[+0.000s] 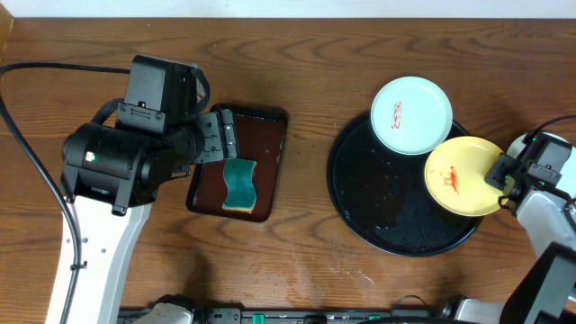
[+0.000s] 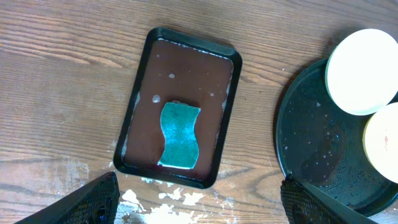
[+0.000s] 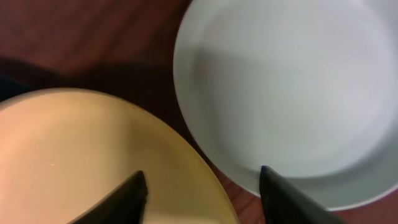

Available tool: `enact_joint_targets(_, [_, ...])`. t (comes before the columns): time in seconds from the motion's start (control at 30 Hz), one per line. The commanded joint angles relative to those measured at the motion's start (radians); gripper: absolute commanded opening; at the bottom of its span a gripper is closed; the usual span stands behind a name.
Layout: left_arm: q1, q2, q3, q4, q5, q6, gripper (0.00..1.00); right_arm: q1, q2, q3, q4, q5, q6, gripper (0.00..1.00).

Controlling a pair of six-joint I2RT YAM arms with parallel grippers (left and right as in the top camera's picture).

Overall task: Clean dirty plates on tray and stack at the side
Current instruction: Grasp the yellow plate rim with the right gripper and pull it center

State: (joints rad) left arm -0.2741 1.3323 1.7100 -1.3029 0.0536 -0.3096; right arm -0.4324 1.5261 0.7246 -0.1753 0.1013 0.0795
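The black tray (image 1: pixel 360 180) lies at the right. On its far rim sits a mint-white plate (image 1: pixel 411 114) with a red smear; a pale yellow plate (image 1: pixel 461 175) with a red smear lies over its right rim. A second mint-white plate is partly hidden by my right arm. My right gripper (image 1: pixel 498 171) is closing at the yellow plate's right edge; in the right wrist view its fingers (image 3: pixel 202 193) straddle the yellow rim (image 3: pixel 81 143), with the second white plate (image 3: pixel 286 87) beyond. My left gripper (image 1: pixel 220 135) is open and empty above the brown tray; its fingers (image 2: pixel 199 199) are wide apart.
A rectangular dark brown tray (image 1: pixel 265 135) at centre left holds a teal sponge (image 1: pixel 239 184), also seen in the left wrist view (image 2: pixel 179 135). White flecks (image 2: pixel 168 202) lie on the wood in front of it. A black cable (image 1: pixel 36 180) runs along the left.
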Motion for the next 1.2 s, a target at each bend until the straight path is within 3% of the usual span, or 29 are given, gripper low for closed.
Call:
enact_joint_targets(0.0, [0.001, 0.0, 0.006, -0.003, -0.001, 0.01, 0.84, -0.006, 0.009, 0.002, -0.021, 0.021, -0.017, 0.22])
enact_joint_targets(0.07, [0.001, 0.0, 0.006, -0.003, -0.001, 0.01, 0.84, -0.006, 0.0, 0.002, -0.04, 0.021, -0.013, 0.01])
enact_joint_targets(0.1, [0.001, 0.0, 0.006, -0.003, -0.001, 0.01, 0.84, -0.006, -0.009, 0.002, -0.049, 0.018, -0.01, 0.01])
enact_joint_targets(0.37, [0.001, 0.0, 0.006, -0.003, -0.001, 0.01, 0.84, -0.004, -0.213, 0.002, -0.21, -0.071, 0.022, 0.01])
enact_joint_targets(0.53, [0.001, 0.0, 0.006, -0.003, -0.001, 0.01, 0.84, 0.012, -0.35, 0.002, -0.322, -0.294, 0.034, 0.01])
enact_joint_targets(0.77, [0.001, 0.0, 0.006, -0.003, -0.001, 0.01, 0.84, 0.131, -0.328, -0.025, -0.48, -0.352, 0.046, 0.01])
enact_joint_targets(1.1, [0.001, 0.0, 0.006, -0.003, -0.001, 0.01, 0.84, 0.272, -0.143, -0.126, -0.211, -0.353, -0.052, 0.01])
enact_joint_targets(1.17, [0.001, 0.0, 0.006, -0.003, -0.001, 0.01, 0.84, 0.28, -0.132, -0.124, -0.18, -0.354, -0.054, 0.17])
